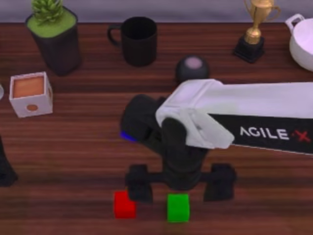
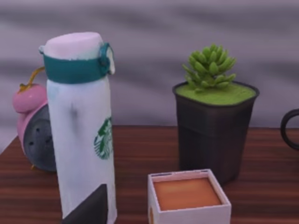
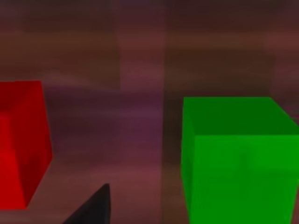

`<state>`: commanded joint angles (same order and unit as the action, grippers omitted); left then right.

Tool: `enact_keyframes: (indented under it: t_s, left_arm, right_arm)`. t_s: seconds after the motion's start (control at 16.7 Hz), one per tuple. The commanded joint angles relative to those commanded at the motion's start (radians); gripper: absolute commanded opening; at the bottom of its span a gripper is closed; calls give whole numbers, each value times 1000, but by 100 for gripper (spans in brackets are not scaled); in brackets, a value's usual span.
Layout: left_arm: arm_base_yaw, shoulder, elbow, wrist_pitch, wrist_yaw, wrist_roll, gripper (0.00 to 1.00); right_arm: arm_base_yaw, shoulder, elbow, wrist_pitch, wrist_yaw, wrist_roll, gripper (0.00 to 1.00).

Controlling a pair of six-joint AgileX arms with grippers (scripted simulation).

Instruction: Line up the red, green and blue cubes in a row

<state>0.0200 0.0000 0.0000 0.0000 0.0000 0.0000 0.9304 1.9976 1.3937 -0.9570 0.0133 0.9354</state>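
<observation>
The red cube (image 1: 124, 204) and the green cube (image 1: 178, 207) sit side by side near the table's front edge, a small gap between them. Only a sliver of the blue cube (image 1: 128, 136) shows, farther back, under my right arm. My right gripper (image 1: 179, 190) hangs open just behind the green cube, one finger by the red cube and the other well to the right. In the right wrist view the red cube (image 3: 21, 144) and green cube (image 3: 238, 158) stand apart, with one dark fingertip (image 3: 96, 205) between them. My left arm (image 1: 5, 169) stays parked at the left edge.
At the back stand a potted succulent (image 1: 53, 34), a black mug (image 1: 138, 40), a dark round object (image 1: 192, 68), a trophy (image 1: 254, 32) and a white pot (image 1: 302, 41). A white box with an orange top (image 1: 30, 93) sits at the left, near a Starbucks bottle (image 2: 81, 126).
</observation>
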Motion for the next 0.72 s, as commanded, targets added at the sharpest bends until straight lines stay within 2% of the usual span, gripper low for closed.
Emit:
enact_keyframes:
  t_s: [0.3, 0.54, 0.72]
  left_arm:
    - [0, 0, 0, 0, 0, 0, 100]
    - [0, 0, 0, 0, 0, 0, 100]
    - [-21, 59, 59, -40, 3, -3, 100]
  right_arm:
    - [4, -55, 86, -141, -1, -2, 100]
    - [-1, -52, 84, -139, -1, -2, 100]
    - [-26, -110, 43, -103, 14, -37, 100]
